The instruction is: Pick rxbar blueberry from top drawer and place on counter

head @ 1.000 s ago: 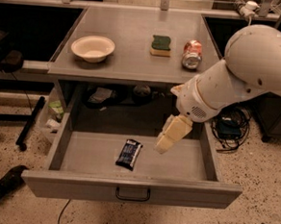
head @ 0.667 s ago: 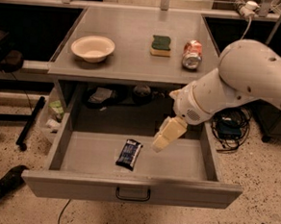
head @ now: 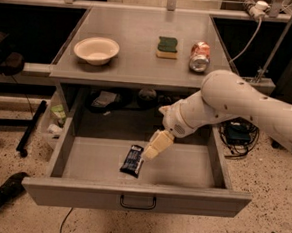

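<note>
The top drawer (head: 80, 194) is pulled fully open below the counter (head: 134, 62). The rxbar blueberry (head: 132, 160), a dark navy bar with pale lettering, lies flat on the drawer floor near the middle front. My gripper (head: 151, 151) hangs on the white arm from the right, inside the drawer. Its tip is just right of the bar's upper end, very close to it or touching it.
On the counter stand a cream bowl (head: 96, 50), a green-and-yellow sponge (head: 167, 46) and a red-and-silver can (head: 200, 56). Clutter sits on the shelf behind the drawer. Cables hang at the right. A shoe (head: 8, 186) lies on the floor at left.
My arm has moved left and down inside the drawer, bringing the gripper from well right of the bar to right beside its upper end. The bar has not moved.
</note>
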Tool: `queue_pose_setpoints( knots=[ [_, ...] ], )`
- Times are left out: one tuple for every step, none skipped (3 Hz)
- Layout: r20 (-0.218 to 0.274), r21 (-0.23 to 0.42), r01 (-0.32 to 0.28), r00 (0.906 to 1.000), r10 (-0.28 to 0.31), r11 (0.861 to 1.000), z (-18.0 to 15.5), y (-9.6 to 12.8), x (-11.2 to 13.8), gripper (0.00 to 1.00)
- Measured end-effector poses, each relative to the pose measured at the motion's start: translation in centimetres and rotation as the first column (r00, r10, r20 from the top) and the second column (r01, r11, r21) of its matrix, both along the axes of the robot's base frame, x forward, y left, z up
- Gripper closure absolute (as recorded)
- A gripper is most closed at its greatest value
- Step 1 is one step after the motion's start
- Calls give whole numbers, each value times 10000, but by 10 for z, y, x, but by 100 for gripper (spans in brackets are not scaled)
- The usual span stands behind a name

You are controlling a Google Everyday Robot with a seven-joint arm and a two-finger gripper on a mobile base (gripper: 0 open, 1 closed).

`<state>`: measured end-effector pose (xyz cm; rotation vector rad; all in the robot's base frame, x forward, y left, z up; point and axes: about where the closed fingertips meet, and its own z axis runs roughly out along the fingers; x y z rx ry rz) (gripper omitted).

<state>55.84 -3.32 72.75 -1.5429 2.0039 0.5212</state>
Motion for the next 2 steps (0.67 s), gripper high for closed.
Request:
queue_pose_setpoints(
  knots=[
    [-95,210,-237,9997,239,9995,-31,26,9,0],
    [-32,299,-295,9996,296,9991,-56,43,18,0]
  ],
)
